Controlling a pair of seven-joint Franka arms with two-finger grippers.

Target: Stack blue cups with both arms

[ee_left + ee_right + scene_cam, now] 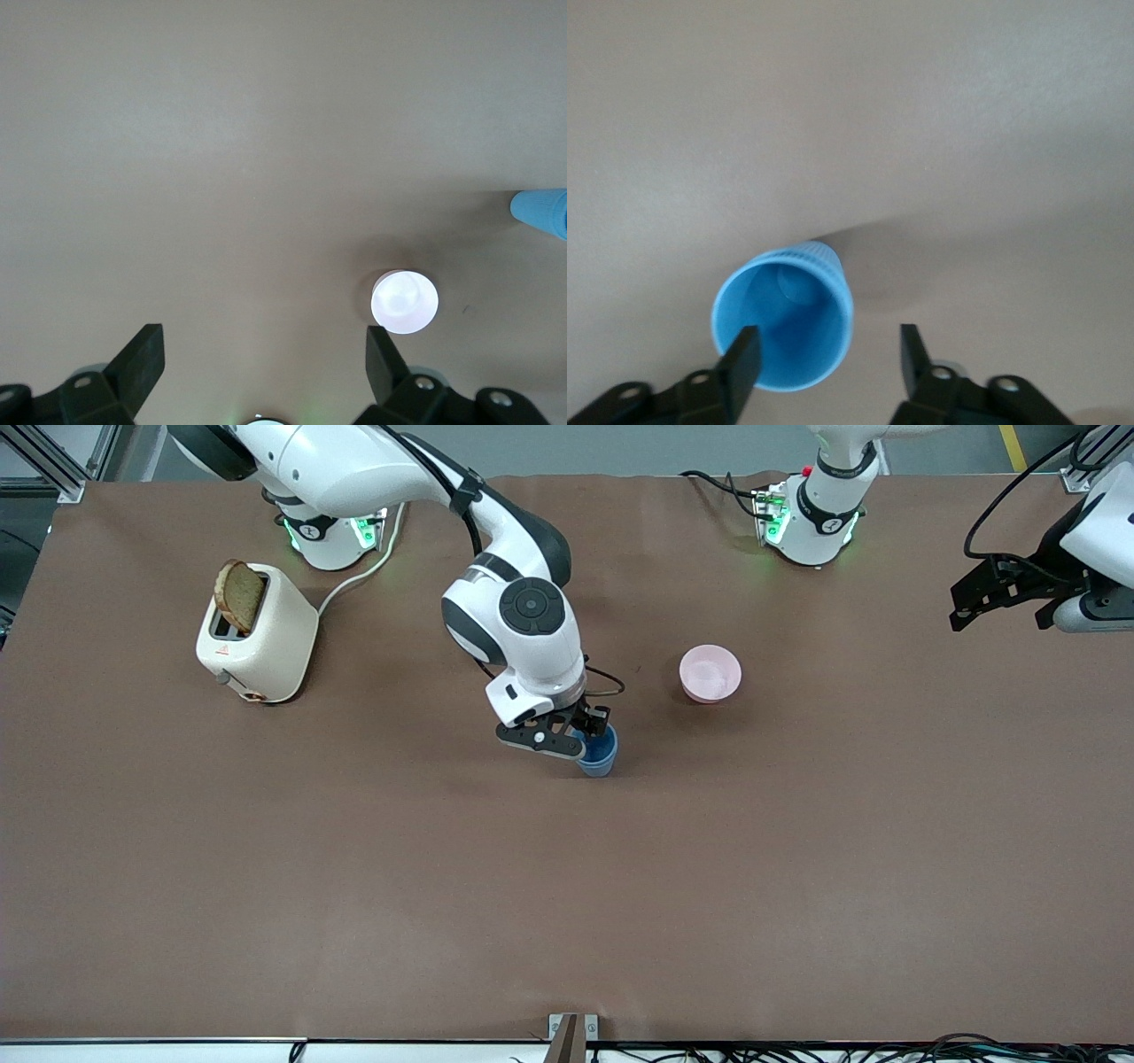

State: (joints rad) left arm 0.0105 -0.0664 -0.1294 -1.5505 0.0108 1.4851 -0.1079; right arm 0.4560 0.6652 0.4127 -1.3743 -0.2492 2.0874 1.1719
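Observation:
One blue cup stands upright near the table's middle. Only this one blue cup shows; a second one is not in view. My right gripper is open and above the cup's rim. In the right wrist view the cup shows its open mouth. One finger is over the mouth and the other finger is outside the wall. The right gripper holds nothing. My left gripper waits open and empty in the air at the left arm's end of the table. In the left wrist view the left gripper is open, and the cup shows at the edge.
A pale pink bowl sits beside the cup, toward the left arm's end and farther from the front camera; it also shows in the left wrist view. A cream toaster with a bread slice stands toward the right arm's end.

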